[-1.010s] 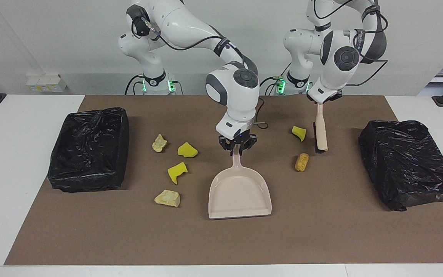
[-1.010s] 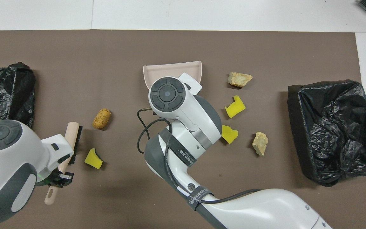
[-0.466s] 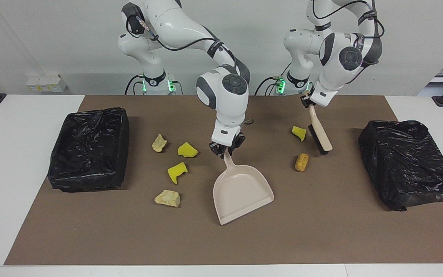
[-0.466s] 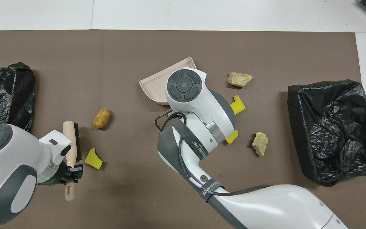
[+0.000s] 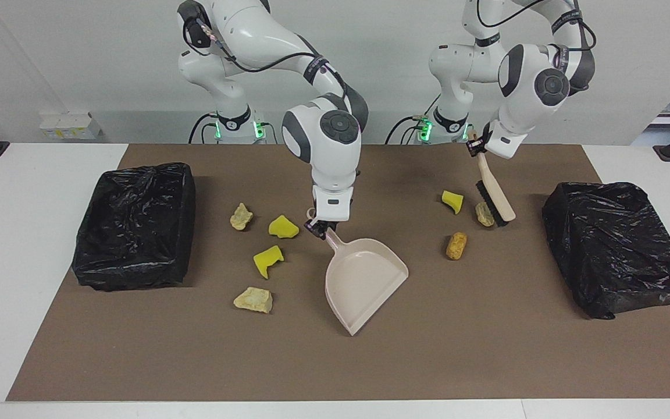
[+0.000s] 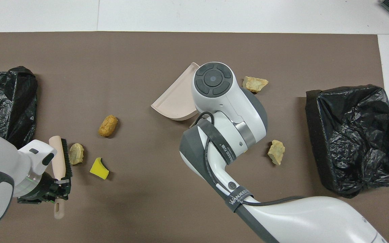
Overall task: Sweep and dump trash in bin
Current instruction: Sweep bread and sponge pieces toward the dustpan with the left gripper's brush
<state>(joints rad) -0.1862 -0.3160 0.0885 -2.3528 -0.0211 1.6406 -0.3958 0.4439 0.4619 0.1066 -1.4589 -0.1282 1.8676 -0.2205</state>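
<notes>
1. A brown mat [image 5: 486, 349] covers the table; everything below lies on it.
2. Two black-bagged bins: one [image 5: 134, 224] at the right arm's end, the other [image 5: 617, 247] at the left arm's end.
3. The dustpan [image 5: 364, 279] sits mid-mat, turned askew. The right gripper [image 5: 319, 228] is clamped on its handle.
4. The brush [image 5: 493, 195] leans with its bristles down on the mat. The left gripper [image 5: 477, 146] is closed on its handle.
5. Trash, seven lumps:
   - beside the bristles, a tan lump [image 5: 484, 214] touching them, a yellow wedge [image 5: 452, 201] near it, and a golden chunk [image 5: 456, 245] farther from the robots;
   - between dustpan and the right arm's bin, two yellow wedges [image 5: 284, 227] [image 5: 267, 260] and two tan chunks [image 5: 241, 216] [image 5: 253, 299].
</notes>
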